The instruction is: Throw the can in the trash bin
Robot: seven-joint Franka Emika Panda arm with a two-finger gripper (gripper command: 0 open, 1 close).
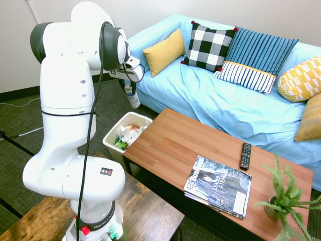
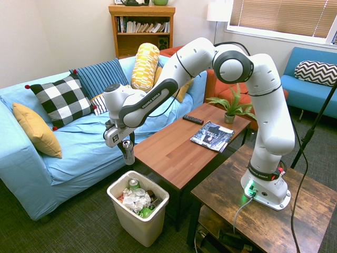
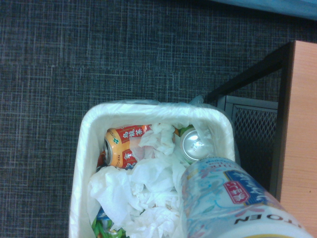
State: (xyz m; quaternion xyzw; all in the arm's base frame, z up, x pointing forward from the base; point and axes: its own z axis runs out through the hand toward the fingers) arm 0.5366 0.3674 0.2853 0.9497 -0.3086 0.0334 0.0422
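My gripper (image 2: pixel 125 145) is shut on the can (image 2: pixel 128 153), a slim pale blue and white drink can that hangs tilted in the air above the white trash bin (image 2: pixel 152 219). The first exterior view shows the can (image 1: pixel 133 95) held up beside the sofa, higher than the trash bin (image 1: pixel 111 135) and a little behind it. In the wrist view the can (image 3: pixel 233 198) rises from the lower edge, its pale blue label close to the lens, and the trash bin (image 3: pixel 89 129) lies right below, open-topped and full of crumpled tissue and other cans.
A brown coffee table (image 2: pixel 174 147) stands right beside the bin, with a magazine (image 2: pixel 211 135), a remote (image 2: pixel 193 119) and a potted plant (image 2: pixel 231 108) on it. A light blue sofa (image 2: pixel 68 153) with several cushions runs behind.
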